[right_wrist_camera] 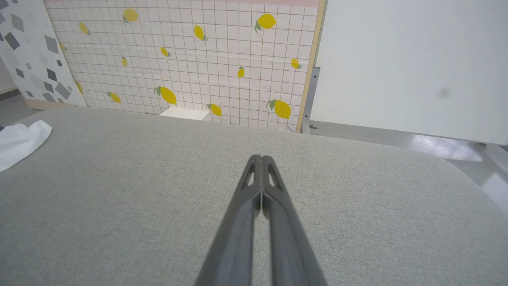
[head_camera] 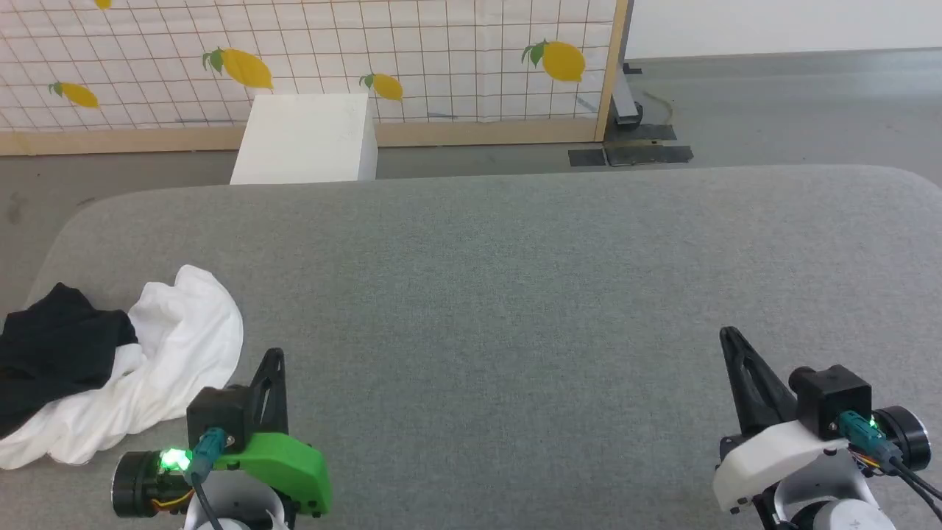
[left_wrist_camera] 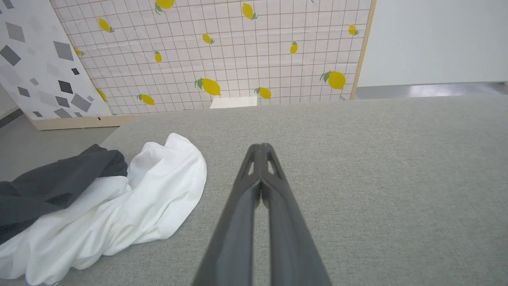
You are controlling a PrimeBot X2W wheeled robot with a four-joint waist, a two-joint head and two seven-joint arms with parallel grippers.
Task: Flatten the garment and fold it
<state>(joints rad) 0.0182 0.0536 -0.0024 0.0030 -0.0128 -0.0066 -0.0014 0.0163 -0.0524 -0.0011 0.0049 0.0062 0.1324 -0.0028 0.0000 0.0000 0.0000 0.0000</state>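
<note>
Found garment [head_camera: 176, 346] crumpled at near-left corner of grey table [head_camera: 515, 294], black part toward the edge. Noted left gripper [head_camera: 274, 357] fully closed, holding nothing, over the table's near-left side; right gripper [head_camera: 728, 335] likewise closed and empty, over its near-right side.

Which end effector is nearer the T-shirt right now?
Left. The left end effector sits just right of the T-shirt, not touching; the right end effector is much farther right.
</note>
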